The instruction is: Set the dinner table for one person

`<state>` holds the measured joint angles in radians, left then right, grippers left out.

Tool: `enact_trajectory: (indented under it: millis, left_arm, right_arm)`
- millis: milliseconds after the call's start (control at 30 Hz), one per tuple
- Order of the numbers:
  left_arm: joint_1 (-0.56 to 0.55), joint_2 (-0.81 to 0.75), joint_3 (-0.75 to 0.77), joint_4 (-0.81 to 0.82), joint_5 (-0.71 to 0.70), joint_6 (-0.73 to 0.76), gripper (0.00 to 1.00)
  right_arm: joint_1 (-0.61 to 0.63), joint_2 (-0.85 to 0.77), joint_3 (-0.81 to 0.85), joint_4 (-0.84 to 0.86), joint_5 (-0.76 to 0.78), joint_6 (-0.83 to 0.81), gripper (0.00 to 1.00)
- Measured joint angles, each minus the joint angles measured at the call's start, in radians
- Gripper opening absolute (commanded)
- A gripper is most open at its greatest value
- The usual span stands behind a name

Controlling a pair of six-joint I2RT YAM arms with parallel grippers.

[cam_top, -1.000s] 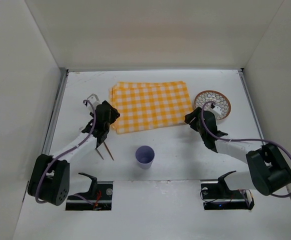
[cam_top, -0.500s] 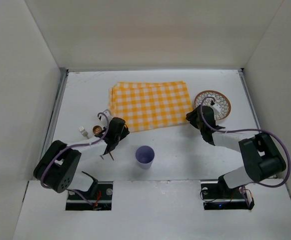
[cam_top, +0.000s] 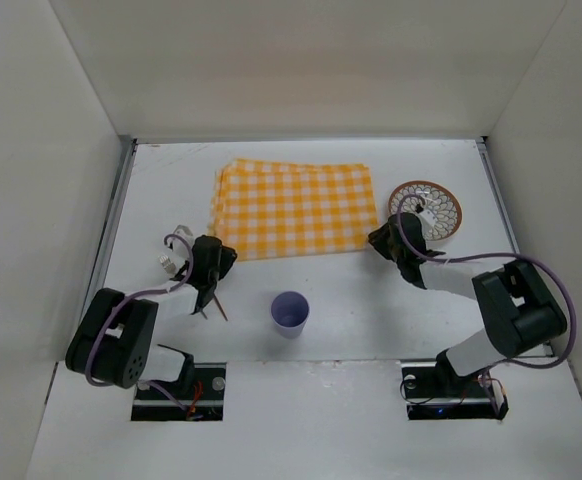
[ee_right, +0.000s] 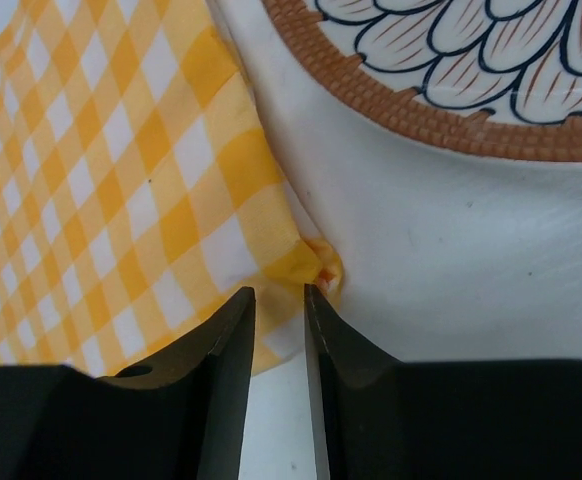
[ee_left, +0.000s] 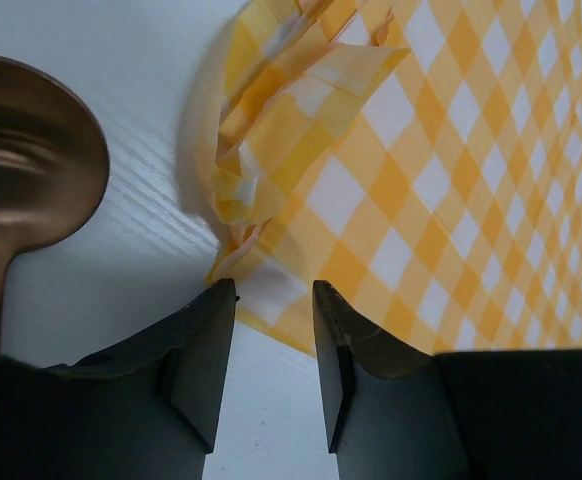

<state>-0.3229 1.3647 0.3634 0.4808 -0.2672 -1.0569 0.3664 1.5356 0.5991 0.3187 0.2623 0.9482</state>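
On the white tabletop [cam_top: 371,300], at the near corners of the checked cloth [cam_top: 296,205]: straightening it. Brackets the bunched left corner with half-open left jaws; has right jaws almost shut, hold uncertain. Needs firm pinches, then an even pull.

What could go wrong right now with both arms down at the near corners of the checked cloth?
1. The cloth is bunched up at the left fingers, so they may catch only some layers and pull it crooked.
2. The plate sits close to the corner at the right fingers; moving the cloth could nudge it.
3. The spoon lies right beside the left corner and might get pushed.
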Motion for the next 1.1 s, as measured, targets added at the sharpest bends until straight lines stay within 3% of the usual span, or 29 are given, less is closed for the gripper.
enact_trajectory:
  millis: [67,133,233,367,667,967,1100]
  left_arm:
    - [-0.001,-0.030,-0.014,-0.016,0.000,0.003,0.35]
    - [-0.010,-0.079,-0.032,-0.042,0.000,0.011,0.36]
    - [-0.035,-0.166,-0.043,-0.070,0.000,0.024,0.37]
    - [-0.064,-0.234,-0.042,-0.066,0.010,0.032,0.39]
    - [-0.069,-0.238,-0.042,-0.042,0.036,0.077,0.43]
    - [-0.048,-0.282,-0.077,0.006,0.042,0.138,0.46]
    - [-0.048,-0.329,-0.096,0.009,0.026,0.169,0.46]
  right_arm:
    - [0.015,-0.047,-0.005,-0.026,0.013,-0.001,0.48]
    - [0.034,-0.118,-0.007,-0.052,0.033,-0.011,0.53]
    - [0.055,-0.195,0.011,-0.063,0.051,-0.046,0.41]
    - [0.059,-0.131,0.089,-0.045,0.047,-0.075,0.23]
    - [0.012,0.092,0.119,-0.040,0.006,0.000,0.22]
    - [0.013,0.092,0.117,-0.086,0.044,0.092,0.41]
    - [0.013,-0.034,0.084,-0.138,0.072,0.084,0.52]
